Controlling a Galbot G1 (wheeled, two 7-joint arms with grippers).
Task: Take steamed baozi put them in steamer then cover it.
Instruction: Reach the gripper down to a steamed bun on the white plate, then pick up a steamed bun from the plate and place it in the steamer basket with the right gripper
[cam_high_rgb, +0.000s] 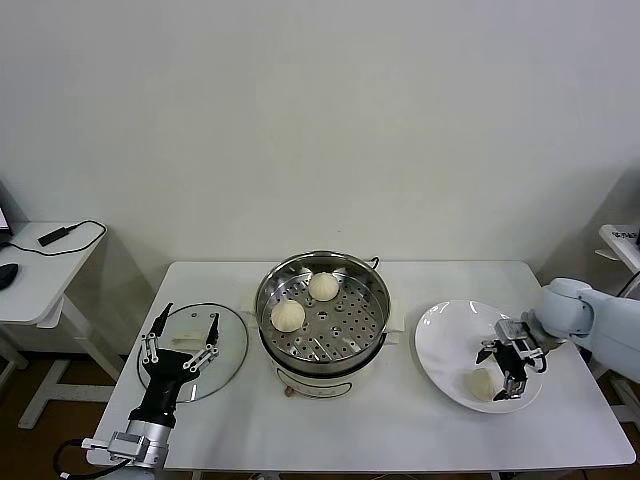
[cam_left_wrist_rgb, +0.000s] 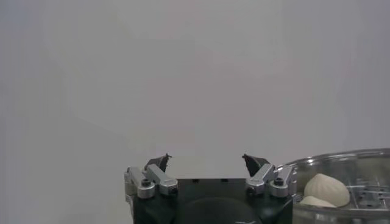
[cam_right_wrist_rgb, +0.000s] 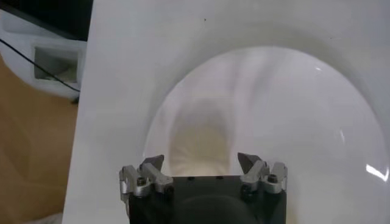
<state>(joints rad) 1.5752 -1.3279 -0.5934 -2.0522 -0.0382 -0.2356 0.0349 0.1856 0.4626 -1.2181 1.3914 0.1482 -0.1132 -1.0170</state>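
White table (cam_high_rgb: 400, 420), shiny steel steamer (cam_high_rgb: 375, 300) at centre, two smooth baozi (cam_high_rgb: 288, 316) on its perforated tray. Glass cover (cam_high_rgb: 228, 352) lies flat under the left gripper (cam_high_rgb: 182, 345), spread wide. Right gripper (cam_high_rgb: 509, 367), jaws apart, straddles one baozi (cam_high_rgb: 481, 383) on the white plate (cam_high_rgb: 445, 340).

steamer (cam_high_rgb: 322, 318) top stands uncovered; cover (cam_high_rgb: 193, 350) lies well aside.
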